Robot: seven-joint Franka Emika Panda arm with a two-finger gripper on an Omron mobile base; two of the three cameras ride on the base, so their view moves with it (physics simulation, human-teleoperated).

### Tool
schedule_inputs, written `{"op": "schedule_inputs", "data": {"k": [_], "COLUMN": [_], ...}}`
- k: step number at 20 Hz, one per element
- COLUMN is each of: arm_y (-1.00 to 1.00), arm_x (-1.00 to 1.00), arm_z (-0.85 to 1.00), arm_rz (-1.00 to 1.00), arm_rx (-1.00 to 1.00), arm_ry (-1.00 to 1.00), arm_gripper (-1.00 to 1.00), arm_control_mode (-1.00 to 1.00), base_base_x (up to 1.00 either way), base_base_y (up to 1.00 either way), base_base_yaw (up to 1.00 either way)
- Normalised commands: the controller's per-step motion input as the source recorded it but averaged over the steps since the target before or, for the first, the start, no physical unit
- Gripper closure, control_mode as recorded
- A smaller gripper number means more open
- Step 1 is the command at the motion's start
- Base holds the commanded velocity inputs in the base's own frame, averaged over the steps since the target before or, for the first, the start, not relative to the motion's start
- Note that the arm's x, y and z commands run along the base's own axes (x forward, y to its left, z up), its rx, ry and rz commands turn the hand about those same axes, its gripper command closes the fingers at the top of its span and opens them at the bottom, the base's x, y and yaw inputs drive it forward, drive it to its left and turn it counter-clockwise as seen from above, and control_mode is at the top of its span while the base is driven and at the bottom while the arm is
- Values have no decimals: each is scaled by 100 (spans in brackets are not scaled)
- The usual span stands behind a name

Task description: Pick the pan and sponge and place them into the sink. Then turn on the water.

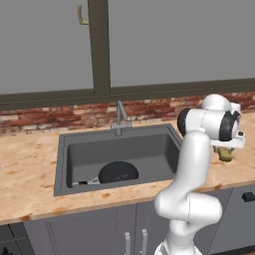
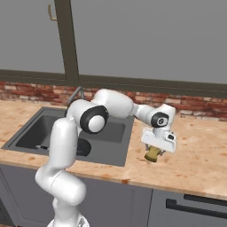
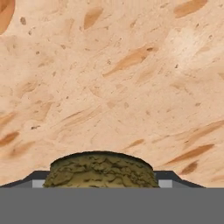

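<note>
Claw [image 2: 154, 155] gripping sponge [image 2: 153, 154], pan [image 1: 118, 172] in sink [image 1: 63, 164]

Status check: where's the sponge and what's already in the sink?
Gripper shut on sponge, above counter right of sink. Pan in sink. Faucet dry.

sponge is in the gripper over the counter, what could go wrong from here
The gripper holds the sponge over the counter, right of the sink; a loose grip could drop it short of the basin. Swinging across, the arm might clip the faucet. The pan already covers part of the sink floor.
</note>
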Motion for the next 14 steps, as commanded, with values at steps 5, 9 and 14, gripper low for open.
{"op": "schedule_inputs", "data": {"k": [5,9,14], "arm_y": [34,39,51], "arm_x": [-12,-15,-10], "arm_z": [23,24,19], "arm_rz": [-3,-3,-2], "arm_rx": [-1,-3,-3], "arm_ry": [-14,-14,-12], "arm_gripper": [100,100,100], "arm_control_mode": [-100,-100,-100], "base_base_x": [0,0,0], "base_base_y": [0,0,0], "base_base_yaw": [0,0,0]}}
